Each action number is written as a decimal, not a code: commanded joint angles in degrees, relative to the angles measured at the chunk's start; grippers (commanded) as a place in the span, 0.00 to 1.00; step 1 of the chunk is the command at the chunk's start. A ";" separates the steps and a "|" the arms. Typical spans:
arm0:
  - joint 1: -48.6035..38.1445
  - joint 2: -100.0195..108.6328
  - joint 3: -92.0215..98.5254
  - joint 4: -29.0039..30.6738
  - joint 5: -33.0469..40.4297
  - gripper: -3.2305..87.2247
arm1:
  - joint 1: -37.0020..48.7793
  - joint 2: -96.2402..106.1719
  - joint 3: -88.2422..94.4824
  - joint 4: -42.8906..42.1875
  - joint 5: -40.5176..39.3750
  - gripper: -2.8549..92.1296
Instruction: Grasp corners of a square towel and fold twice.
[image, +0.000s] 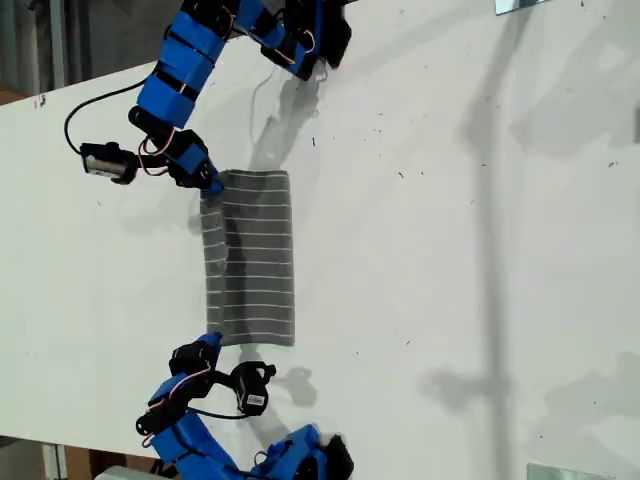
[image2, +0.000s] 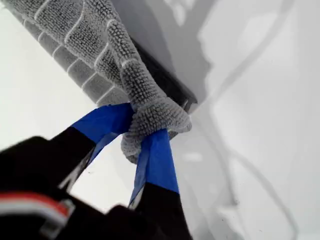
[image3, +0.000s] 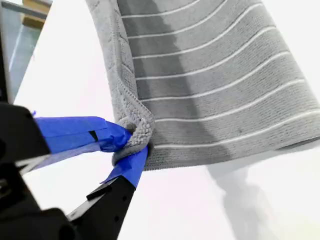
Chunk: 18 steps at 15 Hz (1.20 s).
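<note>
Towel: the towel (image: 249, 258) lay left of centre in the exterior view, on the white table (image: 450, 250), as a narrow upright strip, so you appeared to have one fold already in.
Corners: the strip's upper-left corner (image: 216, 185) and lower-left corner (image: 214, 338) were each pinched; the right edge lay flat and free.
First gripper: my first gripper (image2: 145, 137) was clamped on a bunched corner, cloth squeezed between the blue-taped jaws.
Second gripper: my second gripper (image3: 131, 147) was likewise closed on a corner, the doubled hem showing in its bite.
Which arm is which: you could not tell from the wrist views which exterior arm was first or second.
Progress: by my judgement about half done; the second fold was left, and the strip was not yet halved lengthwise.
Surroundings: cables (image: 75, 115) looped near the upper arm (image: 180, 70); shadows crossed the table.
Obstacles: nothing lay on the table in the towel's path; a cable snag looked the only risk.
</note>
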 joint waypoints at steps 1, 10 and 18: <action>-0.70 -0.88 -1.14 -0.79 0.00 0.03 | -1.41 -1.05 0.44 -1.76 -0.88 0.03; 15.29 8.96 16.44 -4.31 -7.73 0.03 | -16.17 2.72 12.83 -1.93 2.37 0.03; 14.15 11.25 28.74 -11.43 -8.96 0.04 | -16.44 5.71 21.53 -6.77 5.89 0.05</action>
